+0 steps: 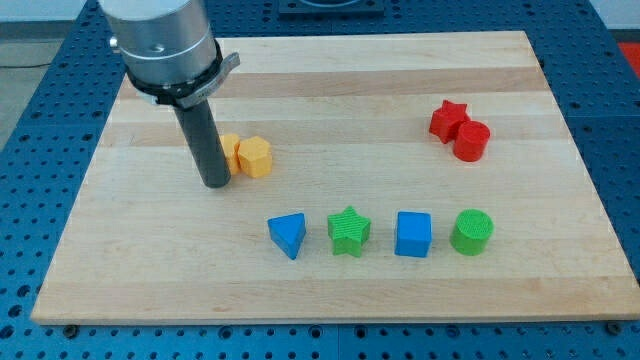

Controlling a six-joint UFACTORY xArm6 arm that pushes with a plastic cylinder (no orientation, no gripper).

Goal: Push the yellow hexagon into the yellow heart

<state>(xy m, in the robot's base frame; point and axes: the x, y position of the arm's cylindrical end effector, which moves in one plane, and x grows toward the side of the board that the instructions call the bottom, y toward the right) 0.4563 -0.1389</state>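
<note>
While a wooden board lies on a blue pegboard bench, my tip, a jawless rod, stands left of the heart and the hexagon

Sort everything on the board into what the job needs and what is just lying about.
Job: yellow hexagon; yellow heart, partly behind the rod; my tip, left of both.

Lying about: red star, red cylinder, blue triangle, green star, blue cube, green cylinder.
</note>
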